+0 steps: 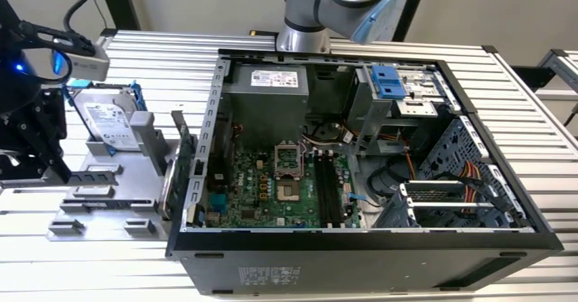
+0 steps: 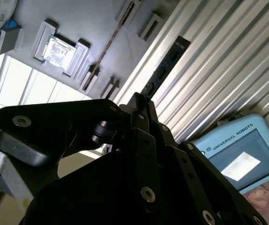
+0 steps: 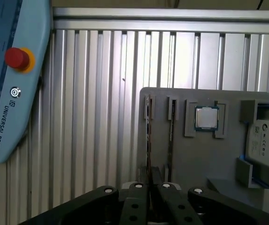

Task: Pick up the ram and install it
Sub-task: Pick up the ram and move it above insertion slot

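The ram [image 2: 165, 68] is a thin dark stick. It pokes out from between the tips of the claw [image 2: 139, 101], which is pinched shut on its near end. In the second wrist view the rest of the stick reaches out past the claw. There it is seen against the ribbed bench [image 2: 228, 70], just beside the edge of the grey tray [image 2: 101, 28].

In the first wrist view the ram [image 3: 148, 140] shows its thin side. It is a fine line running straight out from the claw [image 3: 150, 183], over the strip of tray [image 3: 195, 159] closest to the tray's edge (I cannot tell if its far end touches the tray).

Farther in on the tray sits a square chip [image 3: 206, 117] in its own little frame. Past that is the hard drive [image 3: 265, 140] in a blue holder.

In the exterior view the tray [image 1: 108, 200] lies toward the exterior view's left end of the bench [image 1: 162, 45]. The arm's black end [image 1: 32, 126] hangs at the tray's outer side. A green card [image 1: 185, 160] stands on its edge at the tray's other side, next to the open computer case [image 1: 361, 241] in the middle of the bench.

A blue hand controller [image 3: 12, 93] with a red button [image 3: 16, 58] lies on the bench too, apart from the tray.
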Robot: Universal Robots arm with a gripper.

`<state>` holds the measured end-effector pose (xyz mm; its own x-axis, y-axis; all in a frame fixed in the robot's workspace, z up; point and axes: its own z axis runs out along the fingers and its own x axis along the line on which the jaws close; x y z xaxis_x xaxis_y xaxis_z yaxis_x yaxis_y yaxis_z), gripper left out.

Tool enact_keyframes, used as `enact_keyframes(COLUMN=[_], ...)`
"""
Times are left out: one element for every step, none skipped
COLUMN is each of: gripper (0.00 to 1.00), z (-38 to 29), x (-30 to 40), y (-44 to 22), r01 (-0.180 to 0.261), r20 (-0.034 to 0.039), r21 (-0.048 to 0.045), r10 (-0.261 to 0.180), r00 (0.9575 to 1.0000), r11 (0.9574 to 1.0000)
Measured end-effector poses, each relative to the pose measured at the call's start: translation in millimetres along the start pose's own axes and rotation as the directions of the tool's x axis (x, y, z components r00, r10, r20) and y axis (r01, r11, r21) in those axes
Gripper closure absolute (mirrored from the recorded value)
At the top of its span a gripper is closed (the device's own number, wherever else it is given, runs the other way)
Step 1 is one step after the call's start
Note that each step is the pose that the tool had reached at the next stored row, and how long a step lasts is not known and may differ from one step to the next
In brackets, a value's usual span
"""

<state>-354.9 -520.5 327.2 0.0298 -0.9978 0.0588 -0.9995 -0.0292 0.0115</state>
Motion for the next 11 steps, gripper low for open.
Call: enact_keyframes(gripper=[1.00,1.00,1.00,1.00,1.00,1.00,1.00,1.00,1.00,1.00,1.00], z=[-1.1,-2.1,-3.1,-4.0,-4.7,-5.7,-6.5,-7.4,-8.6,-9.6,-10.3], x=[0.1,0.1,0.2,0.2,0.3,0.3,0.4,0.4,0.5,0.5,0.6], y=[0.0,0.0,0.1,0.1,0.1,0.1,0.1,0.1,0.1,0.1,0.2], r01=[0.000,-0.001,-0.001,-0.002,-0.002,-0.002,-0.002,-0.002,-0.002,-0.002,-0.002], r20=[0.0000,0.0000,0.0000,0.0001,0.0002,0.0001,0.0001,0.0002,0.0001,0.0001,0.0001], r21=[-0.0001,-0.0001,-0.0002,-0.0002,-0.0001,-0.0002,-0.0002,-0.0002,-0.0002,-0.0002,-0.0002], r10=[0.000,0.001,0.001,0.002,0.002,0.002,0.002,0.002,0.002,0.002,0.002], r00=[1.0000,1.0000,1.0000,1.0000,1.0000,1.0000,1.0000,1.0000,1.0000,1.0000,1.0000], r11=[1.0000,1.0000,1.0000,1.0000,1.0000,1.0000,1.0000,1.0000,1.0000,1.0000,1.0000])
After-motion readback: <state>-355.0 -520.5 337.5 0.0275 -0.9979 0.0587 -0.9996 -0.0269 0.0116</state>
